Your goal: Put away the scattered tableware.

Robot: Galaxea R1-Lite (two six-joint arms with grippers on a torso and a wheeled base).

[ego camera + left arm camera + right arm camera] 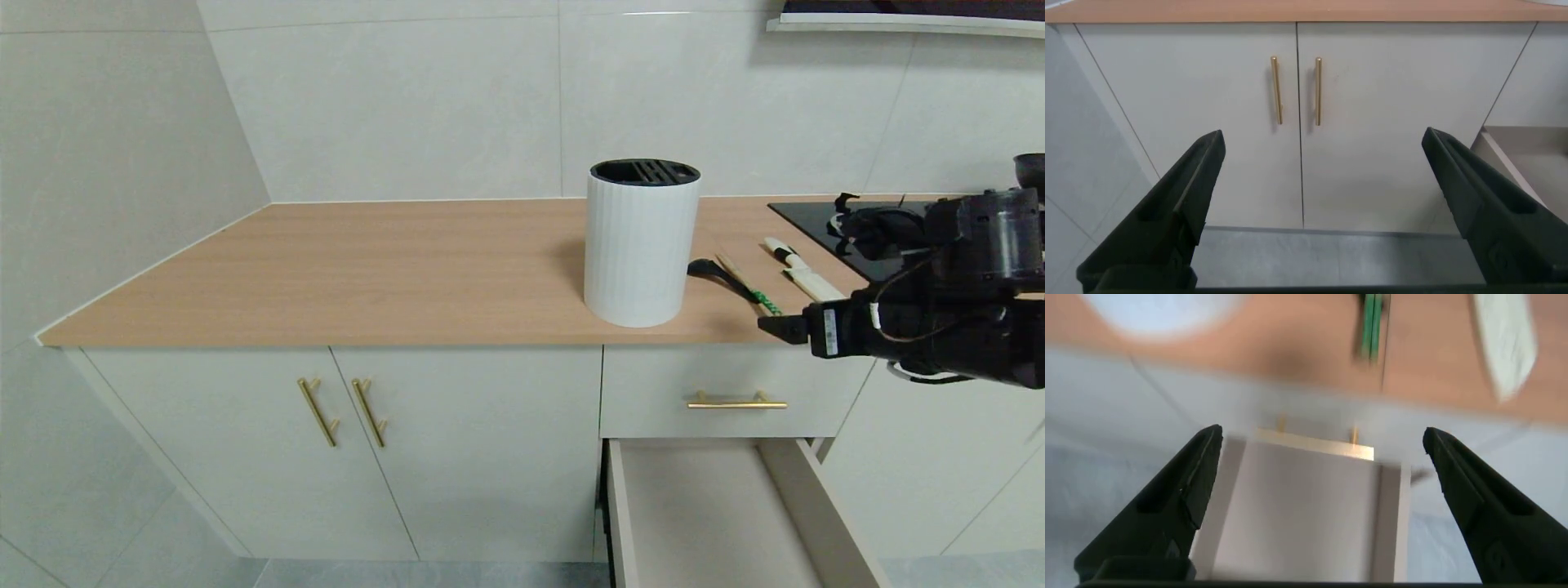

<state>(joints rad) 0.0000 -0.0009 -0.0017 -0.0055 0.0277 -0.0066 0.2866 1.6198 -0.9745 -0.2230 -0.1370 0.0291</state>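
- Right pincer (pixel 784 329): hangs at the front edge of the worktop (pixel 367 269), at 4 o'clock from the holder; spread wide, grips nothing.
- Left pincer (pixel 1323 135): low, facing two cupboard doors (pixel 1208 122) with gold handles (pixel 1276 90); likewise spread wide, with nothing between the fingers.
- Holder (pixel 642 245): white, ribbed, round, with a black slotted top; stands upright on the worktop, right of its middle.
- Ladle (pixel 714 271): black, lies flat at 3 o'clock from the holder, just beside it.
- Chopsticks (pixel 749 287): wooden with green ends, lie across the ladle's handle, pointing from 11 o'clock to 5 o'clock.
- White utensil (pixel 804 273): lies flat at 3 o'clock from the chopsticks, apart from them, near the black hob (pixel 816 224).
- Drawer (pixel 702 514): pulled out, at 6 o'clock from the holder, under a shut drawer front (pixel 653 384) with a gold handle.
- Seen from the right wrist: open drawer directly beneath the spread fingers (pixel 1184 498), with green chopstick ends and the white utensil on the worktop beyond.
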